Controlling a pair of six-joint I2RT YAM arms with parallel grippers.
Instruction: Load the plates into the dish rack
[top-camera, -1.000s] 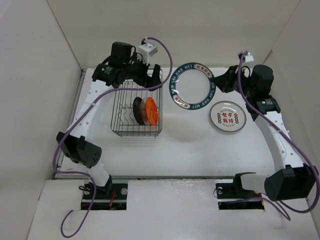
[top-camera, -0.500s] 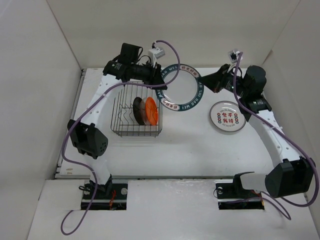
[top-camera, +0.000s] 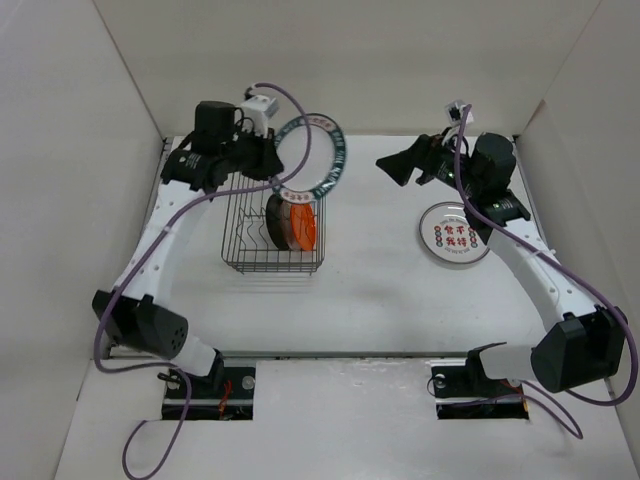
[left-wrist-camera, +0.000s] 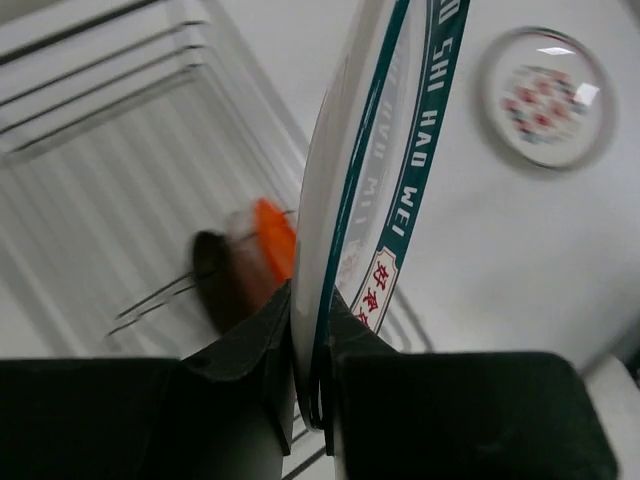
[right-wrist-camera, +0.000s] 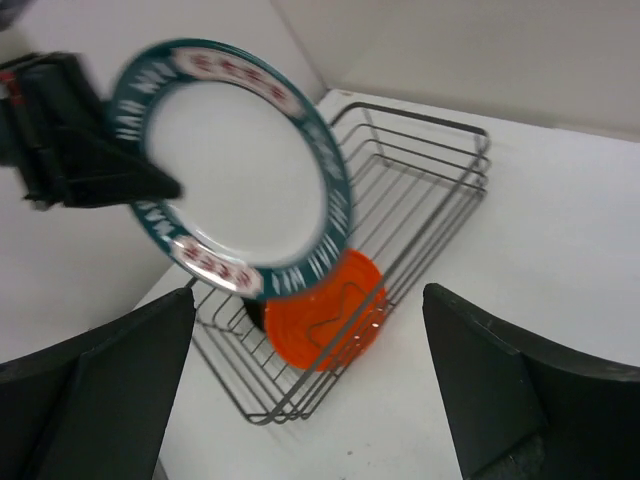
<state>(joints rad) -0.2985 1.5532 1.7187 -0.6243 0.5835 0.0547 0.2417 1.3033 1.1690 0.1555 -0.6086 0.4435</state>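
Handover, just completed. A second ago your right gripper (top-camera: 392, 165) carried the lettered plate (top-camera: 315, 150) to the right of the dish rack (top-camera: 245, 235), while the left gripper (top-camera: 270, 163) waited wide open above the wires. Now the roles are reversed. The left jaws are closed hard on the plate's rim, and the right jaws stand fully apart, holding nothing, well clear of the plate.

The plate has thus passed to the arm that can reach the rack, and you should judge the next step to be lowering it between the tines.

The rack is a dark wire basket on the white table (top-camera: 380, 290). The lettered plate, white with a dark teal band, hangs on edge in the air over the rack's far end.

The character plate (top-camera: 455, 233) lies flat beside the right arm, not yet loaded. The orange plate (top-camera: 303, 222) and the black plate (top-camera: 274, 222) stand on edge inside the rack, close together.
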